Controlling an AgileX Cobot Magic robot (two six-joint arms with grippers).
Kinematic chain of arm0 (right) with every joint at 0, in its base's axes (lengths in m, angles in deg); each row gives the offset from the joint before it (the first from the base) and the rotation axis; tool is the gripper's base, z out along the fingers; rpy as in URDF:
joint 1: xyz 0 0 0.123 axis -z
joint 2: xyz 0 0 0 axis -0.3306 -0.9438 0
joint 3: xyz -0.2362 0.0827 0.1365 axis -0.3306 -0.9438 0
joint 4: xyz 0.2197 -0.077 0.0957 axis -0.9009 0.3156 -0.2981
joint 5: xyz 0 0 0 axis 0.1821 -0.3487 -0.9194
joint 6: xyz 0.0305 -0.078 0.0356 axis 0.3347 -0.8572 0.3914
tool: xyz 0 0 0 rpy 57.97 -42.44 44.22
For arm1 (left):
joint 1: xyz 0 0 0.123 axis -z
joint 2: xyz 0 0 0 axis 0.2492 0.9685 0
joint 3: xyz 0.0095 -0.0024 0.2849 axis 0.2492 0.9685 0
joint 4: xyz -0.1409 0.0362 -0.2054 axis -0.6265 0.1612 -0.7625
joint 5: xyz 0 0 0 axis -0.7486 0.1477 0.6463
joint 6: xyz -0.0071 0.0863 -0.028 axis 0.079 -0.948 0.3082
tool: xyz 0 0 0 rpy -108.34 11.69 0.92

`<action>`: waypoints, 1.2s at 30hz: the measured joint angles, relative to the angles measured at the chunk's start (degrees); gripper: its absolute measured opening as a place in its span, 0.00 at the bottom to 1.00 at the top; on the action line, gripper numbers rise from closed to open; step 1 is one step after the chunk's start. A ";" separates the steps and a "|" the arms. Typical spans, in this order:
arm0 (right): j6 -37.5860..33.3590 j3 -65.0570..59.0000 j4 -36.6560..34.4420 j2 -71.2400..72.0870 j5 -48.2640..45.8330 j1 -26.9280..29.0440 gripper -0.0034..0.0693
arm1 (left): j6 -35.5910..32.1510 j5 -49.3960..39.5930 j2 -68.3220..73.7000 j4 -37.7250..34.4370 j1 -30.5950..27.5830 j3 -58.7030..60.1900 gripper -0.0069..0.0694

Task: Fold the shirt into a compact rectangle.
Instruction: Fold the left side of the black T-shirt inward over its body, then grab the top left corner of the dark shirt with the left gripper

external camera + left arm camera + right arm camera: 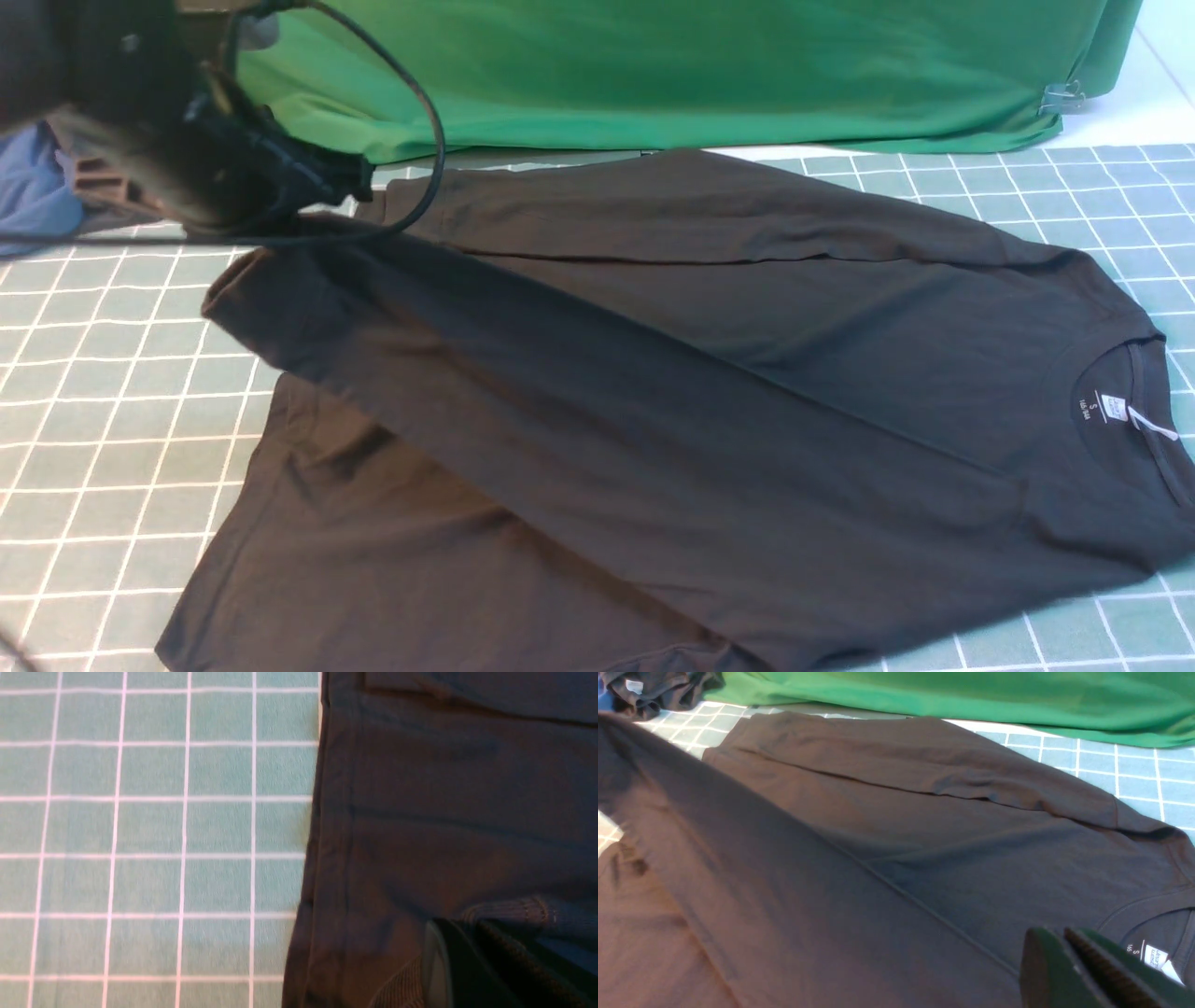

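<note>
Shut jaws are shown on both claws: the left gripper [460, 945] is closed with the ribbed cuff [518, 910] bunched against it, seemingly pinched, while the right gripper [1057, 940] is closed on nothing above the collar [1125, 912]. The shirt [840, 317] is spread flat on the gridded mat [103, 373], with its neck label [1113, 407] to the right. One sleeve [709, 215] is laid along the far edge; the other is drawn slantwise across the body, so the sleeve stage is judged nearly done and the body folds are left. Soft, matte black knit, lightly creased, is set against the teal, white-lined mat. Beyond it a smooth green cloth [709, 75] is draped, with a metal clip [1064, 96] at its edge.
</note>
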 joint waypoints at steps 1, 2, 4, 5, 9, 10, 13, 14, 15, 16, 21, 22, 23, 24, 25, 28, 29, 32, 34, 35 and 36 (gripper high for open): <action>0.00 0.00 0.00 0.00 0.00 0.00 0.10 | 0.00 -0.16 1.17 0.11 -0.09 -0.81 0.10; 0.00 0.00 -0.06 0.00 -0.07 0.00 0.10 | 0.00 -0.29 2.84 0.44 -0.35 -1.88 0.10; 0.00 0.00 0.00 0.00 -0.13 0.00 0.10 | 0.00 -0.58 5.42 0.49 -0.66 -3.61 0.10; 0.00 0.00 0.00 0.00 -0.17 0.00 0.10 | 0.00 -0.66 6.15 0.66 -0.74 -4.07 0.10; 0.00 0.00 0.00 0.00 -0.17 0.00 0.10 | 0.00 -0.88 9.51 1.75 -0.79 -5.98 0.10; 0.00 0.00 0.00 0.00 -0.24 0.00 0.10 | 0.00 -0.69 10.48 1.96 -0.79 -6.35 0.10; 0.00 0.00 0.00 0.00 -0.54 0.00 0.10 | -0.05 0.00 11.96 2.05 -0.79 -6.59 0.10; 0.00 0.00 0.00 0.00 -0.63 0.00 0.10 | -0.21 0.08 12.22 2.08 -0.79 -6.65 0.11; 0.00 0.00 0.00 0.00 -0.63 0.00 0.10 | -0.35 0.13 12.36 2.08 -0.79 -6.65 0.12; 0.00 0.00 0.00 0.00 -0.63 0.00 0.10 | -0.41 0.13 12.45 2.28 -0.79 -6.69 0.14; 0.00 0.00 0.00 0.00 -0.63 0.00 0.10 | -0.57 0.40 12.67 4.77 -0.79 -6.76 0.32; 0.00 0.00 0.00 0.00 -0.71 0.00 0.10 | -0.57 0.45 12.67 5.28 -0.79 -6.76 0.37; 0.00 0.00 0.00 0.00 -0.79 0.00 0.10 | -0.57 0.45 12.67 5.98 -0.79 -6.76 0.44; 0.00 0.00 0.00 0.00 -0.79 0.00 0.10 | -0.57 0.45 12.67 6.27 -0.79 -6.76 0.48; 0.00 0.00 0.00 0.00 -0.92 0.00 0.10 | -0.57 0.64 12.67 6.37 -0.79 -6.76 0.52; 0.05 0.00 0.00 0.00 -1.19 0.00 0.10 | 1.37 2.32 12.74 6.44 -0.79 -6.99 0.60; 0.05 0.00 0.00 0.00 -1.24 0.00 0.10 | 2.79 3.35 12.87 6.25 -0.81 -7.49 0.61; 0.05 0.00 0.00 0.00 -1.49 0.00 0.10 | 4.16 4.34 14.54 2.79 -1.76 -11.84 0.59; 0.05 0.00 0.00 0.00 -1.49 0.00 0.10 | 3.50 4.69 17.07 -0.85 -2.89 -16.45 0.54; 0.05 0.00 0.00 0.00 -1.49 0.00 0.10 | 3.50 4.72 17.40 -0.85 -2.89 -16.94 0.54; 0.05 0.00 0.00 0.00 -1.49 0.00 0.10 | 1.29 4.64 20.55 -4.50 -3.91 -21.38 0.51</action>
